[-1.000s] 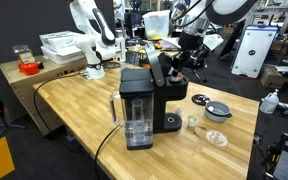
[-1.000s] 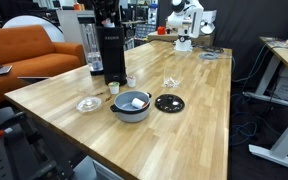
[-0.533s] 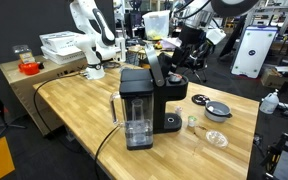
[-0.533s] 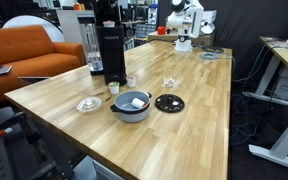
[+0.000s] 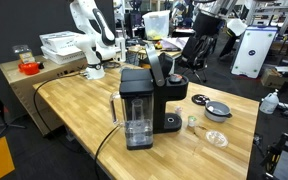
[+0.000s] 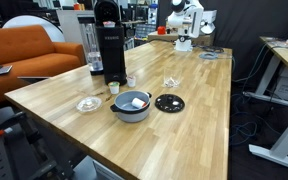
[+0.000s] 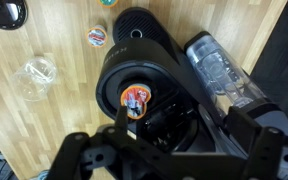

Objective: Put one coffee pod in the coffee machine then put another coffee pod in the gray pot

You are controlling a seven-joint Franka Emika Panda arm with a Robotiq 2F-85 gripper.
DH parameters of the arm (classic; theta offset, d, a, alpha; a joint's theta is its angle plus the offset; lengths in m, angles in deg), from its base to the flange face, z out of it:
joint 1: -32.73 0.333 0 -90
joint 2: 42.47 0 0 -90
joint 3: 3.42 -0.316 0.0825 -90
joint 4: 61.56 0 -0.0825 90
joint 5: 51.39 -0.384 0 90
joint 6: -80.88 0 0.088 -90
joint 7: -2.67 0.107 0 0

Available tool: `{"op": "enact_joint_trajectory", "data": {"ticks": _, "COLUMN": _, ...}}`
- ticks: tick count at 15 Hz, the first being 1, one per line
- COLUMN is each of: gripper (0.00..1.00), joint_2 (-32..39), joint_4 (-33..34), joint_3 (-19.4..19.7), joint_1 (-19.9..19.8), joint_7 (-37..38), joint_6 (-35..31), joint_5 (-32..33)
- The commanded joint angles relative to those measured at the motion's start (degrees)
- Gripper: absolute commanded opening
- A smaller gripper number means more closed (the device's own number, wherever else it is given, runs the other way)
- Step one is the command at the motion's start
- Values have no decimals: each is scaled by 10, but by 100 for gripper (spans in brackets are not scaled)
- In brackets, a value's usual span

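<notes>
In the wrist view I look straight down on the black coffee machine [image 7: 144, 75], whose lid is up. One coffee pod [image 7: 135, 100] with an orange foil top sits in its round chamber. My gripper [image 7: 179, 130] hangs open above the machine with nothing between its fingers. Another coffee pod [image 7: 98, 37] lies on the wooden table beside the machine. The gray pot [image 5: 217, 110] [image 6: 132, 104] stands open on the table, its dark lid [image 5: 201, 98] [image 6: 169, 102] beside it. In an exterior view the gripper [image 5: 194, 58] is above and behind the machine [image 5: 144, 100].
A clear glass dish [image 7: 36, 75] [image 6: 88, 103] lies near the machine. A small cup [image 6: 113, 88] with a green top stands between the machine [image 6: 109, 45] and the pot. The machine's water tank [image 7: 219, 70] is on its side. A second white robot [image 5: 92, 35] stands at the table's far end.
The gripper has opened, leaving the pod in the machine's chamber, and has risen up and away from the machine. Nothing on the table has moved.
</notes>
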Motion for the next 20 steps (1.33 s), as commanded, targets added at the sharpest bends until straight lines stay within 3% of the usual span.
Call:
{"op": "enact_joint_trajectory", "data": {"ticks": 1, "gripper": 100, "joint_2": -4, "joint_4": -6, "joint_3": -2, "joint_1": 4, "joint_7": 4, "joint_6": -2, "joint_5": -5}}
{"op": "enact_joint_trajectory", "data": {"ticks": 9, "gripper": 100, "joint_2": -10, "joint_4": -22, "joint_3": -13, "joint_1": -5, "joint_7": 103, "joint_6": 13, "joint_5": 77}}
{"op": "enact_joint_trajectory", "data": {"ticks": 12, "gripper": 100, "joint_2": 1, "joint_4": -14, "joint_3": 8, "joint_1": 3, "joint_7": 33, "joint_6": 19, "joint_5": 16}}
{"op": "enact_joint_trajectory", "data": {"ticks": 13, "gripper": 100, "joint_2": 2, "joint_4": -17, "joint_3": -2, "joint_1": -1, "joint_7": 68, "joint_6": 9, "joint_5": 43}}
{"op": "enact_joint_trajectory", "data": {"ticks": 20, "gripper": 100, "joint_2": 2, "joint_4": -17, "joint_3": 4, "joint_1": 0, "joint_7": 44, "joint_6": 9, "joint_5": 24}}
